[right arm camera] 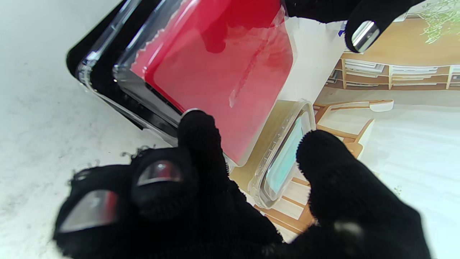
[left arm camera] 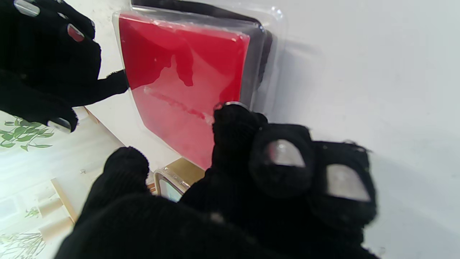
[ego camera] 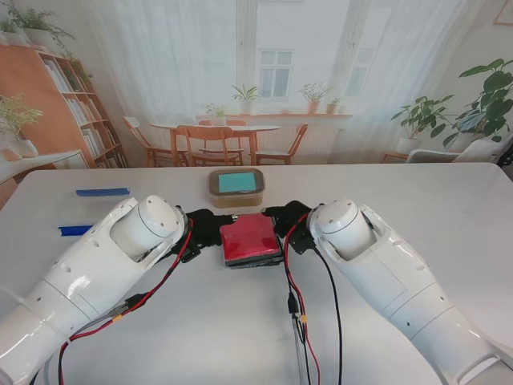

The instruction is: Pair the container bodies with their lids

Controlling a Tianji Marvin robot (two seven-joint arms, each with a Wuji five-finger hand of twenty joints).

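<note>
Two robot hands, left (ego camera: 200, 233) and right (ego camera: 290, 224), grasp the red lid (ego camera: 250, 238) over its black body (ego camera: 253, 261) at frame centre on the surface (ego camera: 401, 192). We judge uneven pressing could seat one edge only, leaving the lid skewed.

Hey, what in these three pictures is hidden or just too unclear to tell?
- Stand view: both hands' fingers, hard to tell apart beside the red-lidded container.
- Wrist views: whether the clear lid is fully seated; glare and the left hand and right hand cover its edges.
- Brown container: its contents.
- Two blue objects: too small to identify.
</note>
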